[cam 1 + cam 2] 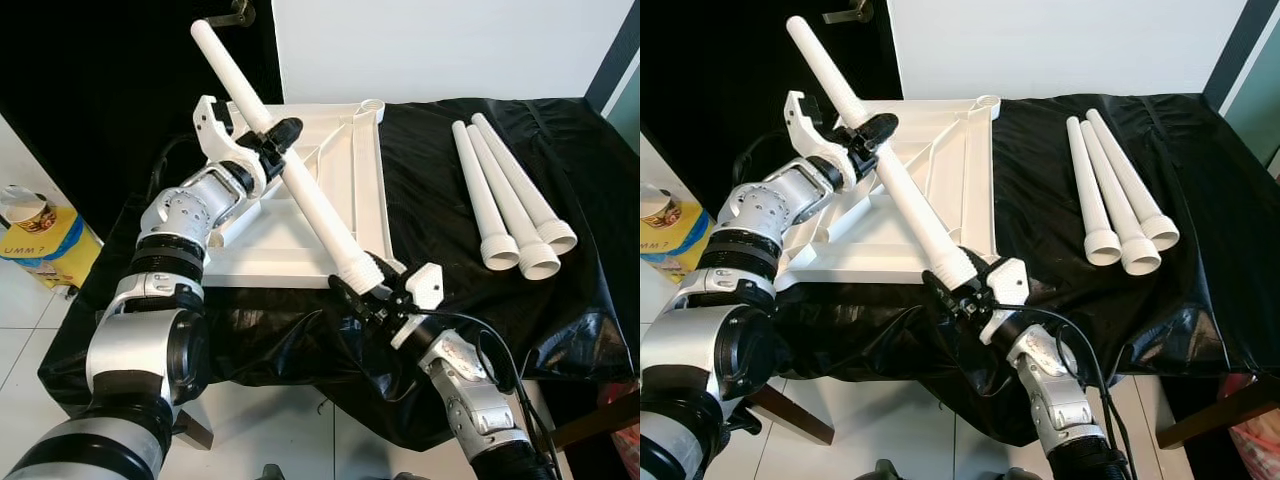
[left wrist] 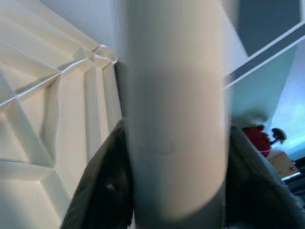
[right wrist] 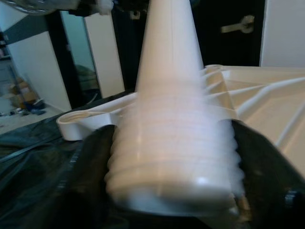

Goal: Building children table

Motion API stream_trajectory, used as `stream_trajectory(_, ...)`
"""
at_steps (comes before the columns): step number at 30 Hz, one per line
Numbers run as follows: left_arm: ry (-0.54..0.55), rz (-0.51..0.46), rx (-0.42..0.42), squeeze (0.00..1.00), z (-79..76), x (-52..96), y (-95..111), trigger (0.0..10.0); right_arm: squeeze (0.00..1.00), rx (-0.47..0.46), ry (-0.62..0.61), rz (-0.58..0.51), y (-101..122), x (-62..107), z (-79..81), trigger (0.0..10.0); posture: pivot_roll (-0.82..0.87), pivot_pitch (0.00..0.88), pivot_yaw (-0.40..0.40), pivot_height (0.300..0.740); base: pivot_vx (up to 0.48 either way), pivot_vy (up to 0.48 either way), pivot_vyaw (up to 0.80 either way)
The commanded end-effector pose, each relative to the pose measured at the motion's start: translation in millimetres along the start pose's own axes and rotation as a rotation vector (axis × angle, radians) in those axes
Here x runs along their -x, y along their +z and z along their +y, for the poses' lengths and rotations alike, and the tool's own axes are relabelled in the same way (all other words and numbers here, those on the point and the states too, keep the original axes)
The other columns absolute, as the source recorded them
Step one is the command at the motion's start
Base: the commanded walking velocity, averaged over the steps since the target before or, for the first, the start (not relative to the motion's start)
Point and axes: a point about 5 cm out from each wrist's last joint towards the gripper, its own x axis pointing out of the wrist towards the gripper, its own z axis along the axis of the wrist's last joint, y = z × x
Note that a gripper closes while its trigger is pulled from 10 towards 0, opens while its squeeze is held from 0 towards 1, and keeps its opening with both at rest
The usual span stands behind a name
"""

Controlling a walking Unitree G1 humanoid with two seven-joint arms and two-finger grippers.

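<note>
the white tabletop (image 1: 300,250) lies upside down on the black cloth (image 1: 450,190), beneath both claws, three spare legs (image 1: 510,200) lying well off beyond the right gripper (image 1: 368,292). to seat the held leg (image 1: 290,170) well, i'd swing its threaded end squarely over a corner socket (image 1: 371,105) before turning. the right gripper clamps that threaded end while the left gripper (image 1: 272,140), forearm reaching over the tabletop, clamps the shaft higher up, the leg slanting between them.

A black sheet (image 1: 470,160) covers the worktop before me, wrinkled and glossy, hanging over the near edge toward the pale tiled floor (image 1: 30,330). To my left on the floor stands a yellow container (image 1: 45,245) with a cup (image 1: 25,208) on top. Behind, a dark door carries a metal handle (image 1: 845,12), beside a white wall (image 1: 440,45).
</note>
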Motion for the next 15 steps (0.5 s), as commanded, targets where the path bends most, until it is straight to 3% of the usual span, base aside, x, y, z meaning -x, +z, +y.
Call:
stream_trajectory(1, -0.075, -0.013, -0.008, 0.0, -6.7, -1.4, 6, 0.0, 0.89, 0.005, -0.003, -0.005, 2, 0.5, -1.3, 10.0, -0.05, 0.0, 0.054, 0.74, 0.0, 0.0, 0.0)
stream_trajectory(2, -0.075, -0.013, -0.008, 0.0, -6.7, -1.4, 6, 0.0, 0.89, 0.005, -0.003, -0.005, 2, 0.5, -1.3, 10.0, -0.05, 0.0, 0.054, 0.74, 0.0, 0.0, 0.0)
stream_trajectory(3, -0.064, -0.026, -0.003, 0.0, -7.3, -2.6, 8, 0.0, 1.0, 0.004, -0.003, -0.012, 4, 0.3, -2.5, 10.0, -0.05, 0.0, 0.053, 0.74, 0.0, 0.0, 0.0)
stream_trajectory(7, -0.066, -0.041, -0.009, 0.0, -12.8, -5.6, 13, 0.0, 1.0, 0.004, -0.016, -0.03, 8, -0.2, -5.7, 10.0, -0.05, 0.0, 0.048, 0.74, 0.0, 0.0, 0.0)
stream_trajectory(8, -0.077, -0.05, -0.02, 0.0, -17.1, -6.9, 16, 4.1, 1.0, 0.008, -0.031, -0.038, 10, -0.5, -7.8, 10.0, -0.05, 0.0, 0.045, 0.74, 0.0, 0.0, 0.0)
stream_trajectory(9, -0.096, -0.062, -0.052, 0.0, -22.3, -7.8, 20, 9.3, 1.0, 0.017, -0.05, -0.041, 11, -1.2, -10.4, 10.0, -0.05, 0.0, 0.042, 0.74, 0.0, 0.0, 0.0)
stream_trajectory(10, -0.124, -0.077, -0.082, 0.0, -28.8, -8.3, 24, 10.0, 1.0, 0.02, -0.072, -0.039, 12, -2.3, -13.2, 10.0, -0.05, 0.0, 0.041, 0.74, 0.0, 0.0, 0.0)
stream_trajectory(14, -0.172, -0.094, -0.142, 0.0, -40.4, -8.6, 28, 10.0, 1.0, 0.009, -0.088, -0.022, 13, -4.2, -16.3, 10.0, -0.05, 0.0, 0.035, 0.74, 0.0, 0.0, 0.0)
stream_trajectory(15, -0.183, -0.093, -0.17, 0.0, -43.7, -8.8, 28, 10.0, 0.49, 0.022, -0.07, -0.009, 12, -5.3, -15.3, 10.0, -0.04, 0.0, 0.031, 0.74, 0.0, 0.0, 0.0)
